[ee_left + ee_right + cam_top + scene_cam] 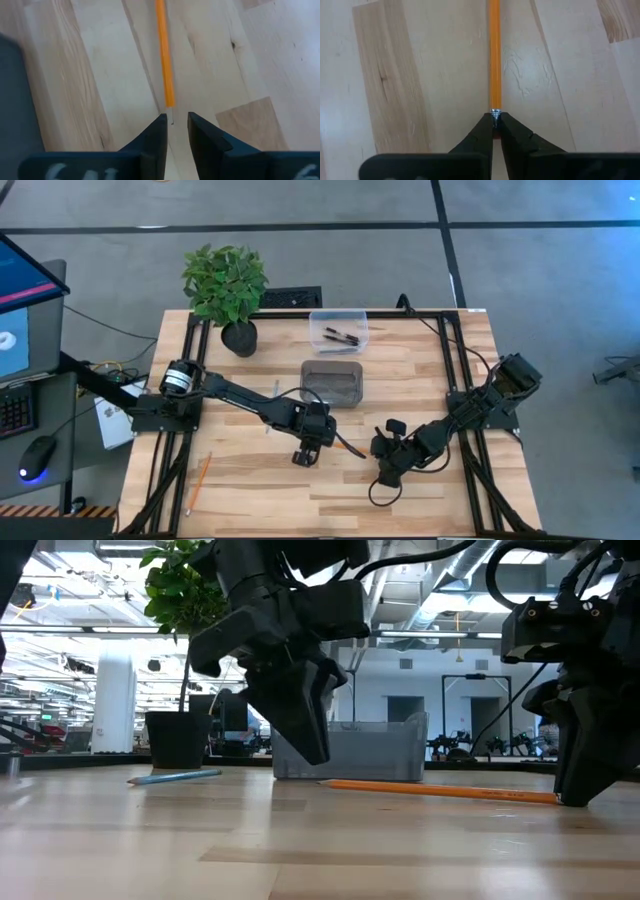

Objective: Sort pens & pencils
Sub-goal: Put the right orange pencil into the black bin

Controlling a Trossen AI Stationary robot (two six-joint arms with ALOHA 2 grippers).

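Observation:
An orange pencil point(440, 790) lies on the wooden table between my two grippers. My right gripper point(496, 120) is shut on its metal-banded end. My left gripper point(175, 120), also seen from above point(303, 455), is open by a narrow gap, and the pencil's other end point(170, 100) lies just in front of that gap, apart from the fingers. A light blue pencil point(175, 777) lies flat farther left. A second orange pencil point(201, 476) lies near the table's left edge. Black pens point(340, 335) lie in a clear bin point(338, 318). My right gripper pinches the orange pencil's metal-banded end point(496, 112) between its two fingertips point(485, 127). The fingers come from above, slanting down, in line with the pencil. The pencil stays low and level along the table point(330, 783).
A grey tray point(332, 382) sits mid-table behind the grippers, with the clear bin beyond it. A potted plant point(228, 290) stands at the far left corner. Black rails point(190, 380) run along both sides. Bare wood shows in front of the grippers.

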